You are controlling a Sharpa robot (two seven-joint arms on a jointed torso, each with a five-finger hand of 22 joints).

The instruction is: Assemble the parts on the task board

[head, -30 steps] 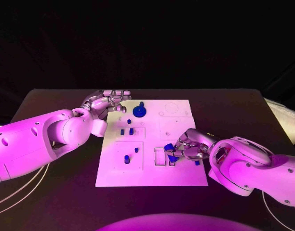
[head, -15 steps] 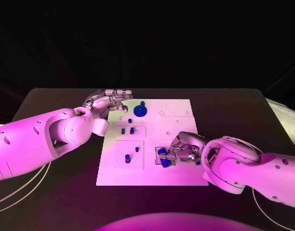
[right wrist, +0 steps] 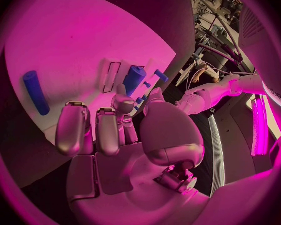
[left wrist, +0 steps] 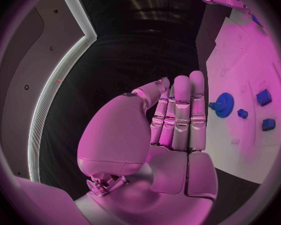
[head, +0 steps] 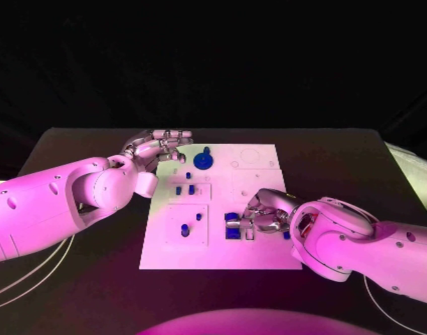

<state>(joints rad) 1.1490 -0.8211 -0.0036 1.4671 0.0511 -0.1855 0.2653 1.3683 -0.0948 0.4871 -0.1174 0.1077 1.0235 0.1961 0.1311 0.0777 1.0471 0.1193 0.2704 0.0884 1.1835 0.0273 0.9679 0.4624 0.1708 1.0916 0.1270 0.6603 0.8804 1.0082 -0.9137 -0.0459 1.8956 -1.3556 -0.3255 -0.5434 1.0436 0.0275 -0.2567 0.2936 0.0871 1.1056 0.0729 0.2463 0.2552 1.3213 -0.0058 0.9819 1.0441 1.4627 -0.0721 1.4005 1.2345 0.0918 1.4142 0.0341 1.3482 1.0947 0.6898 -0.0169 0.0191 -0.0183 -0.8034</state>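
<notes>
The white task board (head: 259,255) lies in the middle of the black table. A blue gear (head: 204,160) stands near its far edge, and small blue pegs (head: 178,189) stand in its left half. My right hand (head: 267,218) is over the board's right half, fingers curled, pressing on a blue cylinder (head: 231,227) in the rectangular slot (right wrist: 110,77). The right wrist view shows this cylinder (right wrist: 134,80) just past the fingertips (right wrist: 122,104). A longer blue rod (right wrist: 36,91) lies flat on the board. My left hand (head: 163,144) rests at the board's far left corner, fingers straight, holding nothing.
The left wrist view shows the gear (left wrist: 223,105) and two blue blocks (left wrist: 263,97) beside my flat left hand (left wrist: 175,120). A pale object (head: 415,174) lies at the table's right edge. Bare board stretches along the near edge.
My right hand has moved slightly left with the blue cylinder, bringing it into the rectangular slot. The left hand has stayed where it was.
</notes>
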